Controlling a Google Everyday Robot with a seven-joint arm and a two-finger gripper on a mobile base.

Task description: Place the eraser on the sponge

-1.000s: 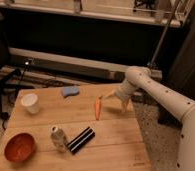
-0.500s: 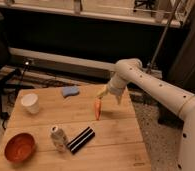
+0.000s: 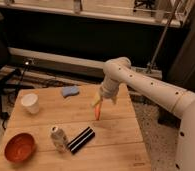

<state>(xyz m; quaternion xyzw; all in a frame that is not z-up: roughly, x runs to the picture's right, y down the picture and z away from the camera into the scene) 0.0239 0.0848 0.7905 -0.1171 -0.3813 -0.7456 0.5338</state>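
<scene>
The white jointed robot arm (image 3: 156, 90) comes in from the lower right edge of the frame and rises leftward to a rounded elbow just right of the centre. There it bends sharply down to the wrist. The gripper (image 3: 97, 103) hangs below that bend, pointing down and slightly left. It is over the right-centre of the light wooden slatted table (image 3: 116, 140), right at the upper end of the slim orange carrot (image 3: 97, 114).

The gripper shows as two spread fingers, the left one overlapping the top of the carrot in the image and the other clear to its right. It is set wide, but whether it touches the carrot cannot be told. The arm's base is cut off by the right and lower edges.

The long flat black eraser with a pale lengthwise stripe (image 3: 81, 140) lies on a diagonal at the lower centre of the table. It is just beside the small silvery-white can (image 3: 57, 137), which stands to its left. The eraser is well apart from the gripper. The small light-blue sponge (image 3: 70, 91) sits near the table's far edge, upper left of centre, with nothing on it. A white cup (image 3: 30, 102) stands at the left. A reddish-orange bowl (image 3: 19, 147) is in the lower left corner.

Compared with a second ago, the elbow and gripper have swung leftward across the frame, from beyond the carrot's right side to directly above its top. Half a second ago the gripper was already nearly there. The eraser, sponge, can, cup and bowl lie where they did.
</scene>
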